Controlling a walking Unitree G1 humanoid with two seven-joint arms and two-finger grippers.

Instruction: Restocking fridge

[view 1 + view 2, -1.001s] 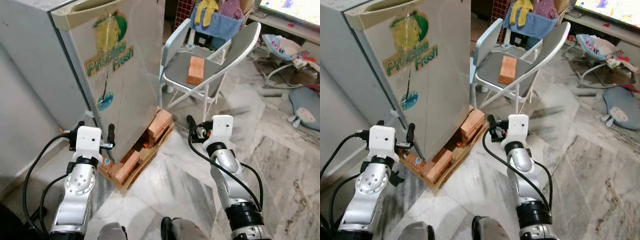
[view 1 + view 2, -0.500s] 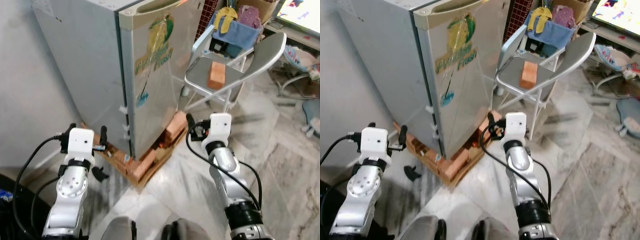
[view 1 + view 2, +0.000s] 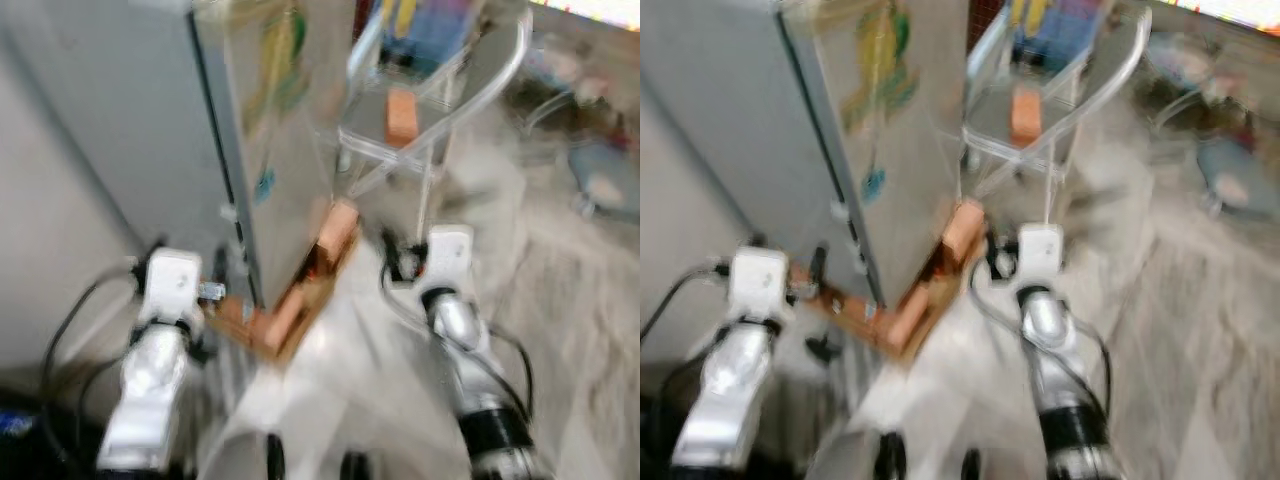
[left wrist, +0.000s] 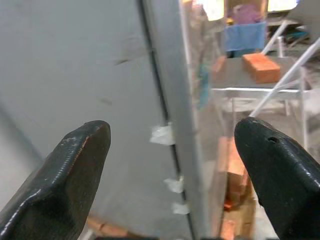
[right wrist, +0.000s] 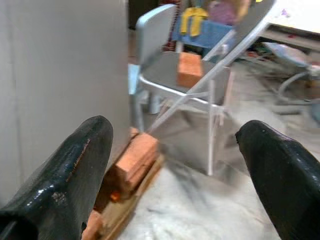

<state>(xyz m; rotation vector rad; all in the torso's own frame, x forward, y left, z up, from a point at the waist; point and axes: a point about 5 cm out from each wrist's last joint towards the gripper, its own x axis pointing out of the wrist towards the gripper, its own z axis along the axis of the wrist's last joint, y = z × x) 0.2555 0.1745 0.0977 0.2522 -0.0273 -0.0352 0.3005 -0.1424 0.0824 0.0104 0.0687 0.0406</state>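
The head views are blurred by motion. A grey fridge [image 3: 250, 110] with a green and yellow sticker on its shut door [image 3: 890, 90] stands ahead on the left, raised on bricks and a wooden pallet [image 3: 300, 295]. My left gripper [image 4: 170, 170] is open and empty, held low before the fridge's side and door edge [image 4: 165, 100]. My right gripper [image 5: 185, 165] is also open and empty, held low near the pallet bricks [image 5: 135, 160], facing the folding chair.
A grey folding chair [image 3: 440, 90] stands right of the fridge with a brick [image 3: 400, 112] on its seat. A blue basket of clothes [image 5: 210, 25] sits behind it. Marble floor [image 3: 560, 300] stretches to the right, with blurred clutter at the far right.
The whole picture has shifted and blurred, so the camera has moved; the fridge's corner now sits further left. Both arms have moved and turned a little at about the same height, with fingers apart.
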